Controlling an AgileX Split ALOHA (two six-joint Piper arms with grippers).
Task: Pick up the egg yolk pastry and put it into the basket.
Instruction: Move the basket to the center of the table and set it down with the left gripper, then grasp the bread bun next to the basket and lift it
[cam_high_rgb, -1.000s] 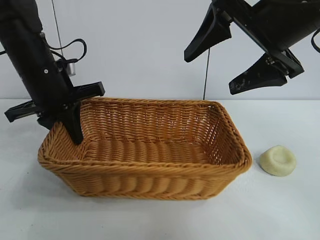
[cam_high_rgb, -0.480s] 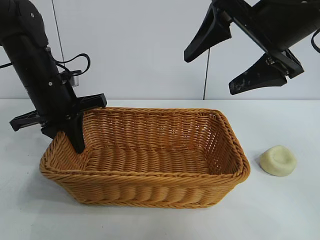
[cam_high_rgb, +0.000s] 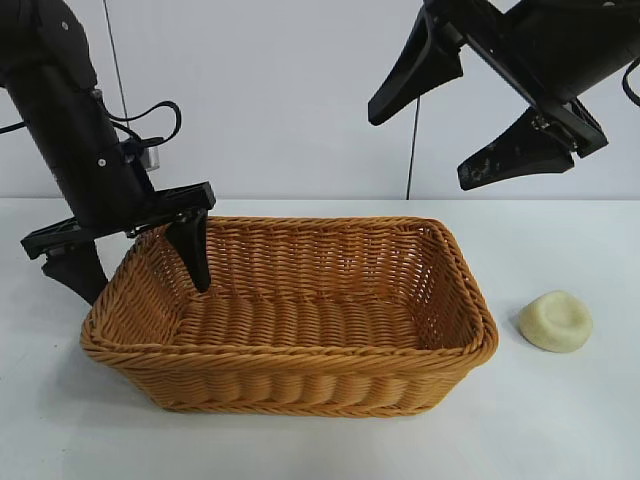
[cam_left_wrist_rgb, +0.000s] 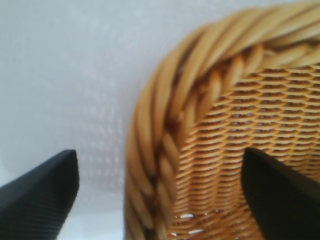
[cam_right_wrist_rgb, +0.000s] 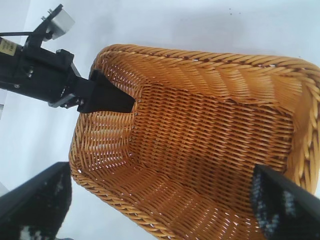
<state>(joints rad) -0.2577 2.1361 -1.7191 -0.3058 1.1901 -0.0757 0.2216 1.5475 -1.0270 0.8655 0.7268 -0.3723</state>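
The orange-brown wicker basket (cam_high_rgb: 300, 350) stands in the middle of the white table. The egg yolk pastry (cam_high_rgb: 556, 321), pale cream with a dented top, lies on the table to the right of the basket, apart from it. My left gripper (cam_high_rgb: 140, 268) is open and straddles the basket's left end wall, one finger (cam_high_rgb: 195, 255) inside and one outside. In the left wrist view the braided rim (cam_left_wrist_rgb: 165, 125) runs between the spread jaws of the left gripper (cam_left_wrist_rgb: 159, 165) without touching them. My right gripper (cam_high_rgb: 420, 148) hangs open and empty, high above the basket's right half.
The right wrist view looks down into the basket (cam_right_wrist_rgb: 210, 140), which holds nothing, with the left arm's finger (cam_right_wrist_rgb: 107, 97) inside its far end. A white wall stands behind the table. Bare table surrounds the pastry.
The left gripper has opened from shut on the basket's left rim; its outer finger has swung out to the left. The basket has settled slightly. The right arm has not moved.
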